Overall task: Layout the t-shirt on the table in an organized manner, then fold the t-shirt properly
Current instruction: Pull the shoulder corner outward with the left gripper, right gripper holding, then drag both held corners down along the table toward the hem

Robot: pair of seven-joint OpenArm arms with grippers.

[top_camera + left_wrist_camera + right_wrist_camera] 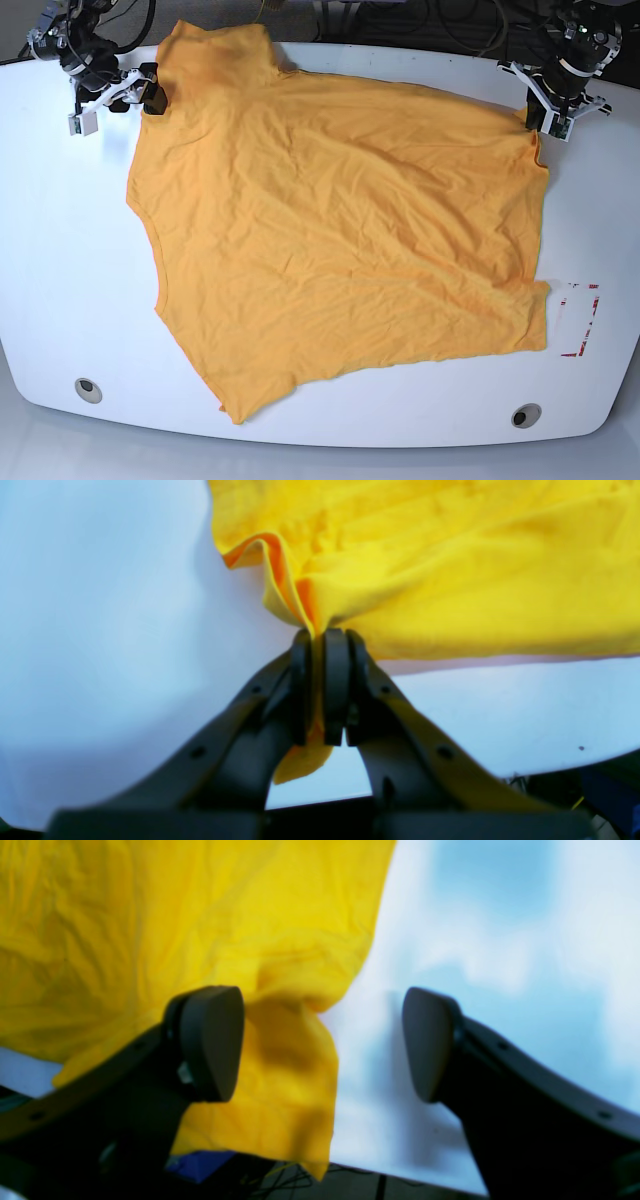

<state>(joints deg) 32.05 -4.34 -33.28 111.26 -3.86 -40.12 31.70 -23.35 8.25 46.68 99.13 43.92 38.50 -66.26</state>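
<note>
Left gripper [322, 645] clamped on t-shirt [340, 230] corner. Right gripper [322, 1045] jaws apart, gripping nothing, beside shirt edge over table [60, 280].

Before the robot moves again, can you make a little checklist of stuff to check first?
1. Left gripper pinching the t-shirt: ok, shut on a corner.
2. Right gripper let go: ok, open, nothing between its pads.
3. T-shirt spread on the table: ok, mostly.
4. T-shirt smooth: not ok, wrinkled.
5. T-shirt fully on the table: not ok, the corner by the right gripper hangs over the edge.
</note>
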